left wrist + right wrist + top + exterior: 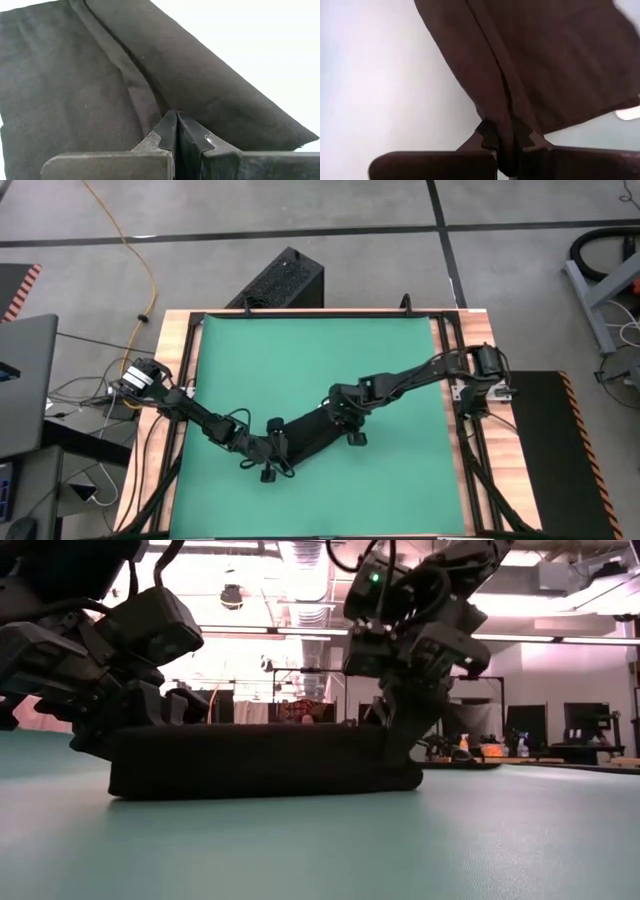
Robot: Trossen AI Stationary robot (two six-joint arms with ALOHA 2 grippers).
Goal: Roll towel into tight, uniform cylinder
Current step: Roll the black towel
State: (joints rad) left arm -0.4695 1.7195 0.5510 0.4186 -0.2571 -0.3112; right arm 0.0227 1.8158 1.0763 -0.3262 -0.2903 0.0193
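Note:
The black towel [310, 435] lies on the green mat [300, 350] as a low, long bundle [260, 760], running slantwise from near left to farther right. My left gripper [272, 452] is at its near-left end and my right gripper [345, 423] at its far-right end. Both are shut on the cloth. The towel covers much of the left wrist view [75, 90] and the right wrist view [545, 60]. Its small white tag [627, 114] shows at one edge. My left gripper pinches a raised fold of the towel [150, 107] between its two fingers, at the bundle's near-left end. The fingers come slanting down from the table's left and lie along the fold. The towel rests on the mat, slack. My right gripper pinches a fold of the towel [502, 117] between its two fingers, at the bundle's far-right end [400, 755]. The fingers come from above, slanting down, and cloth shows between their tips. The towel lies on the mat below them.
A black ribbed box [283, 280] stands on the floor beyond the table's far edge. The mat has black rails along its left and right sides [172, 380]. Bare mat lies on every side of the towel.

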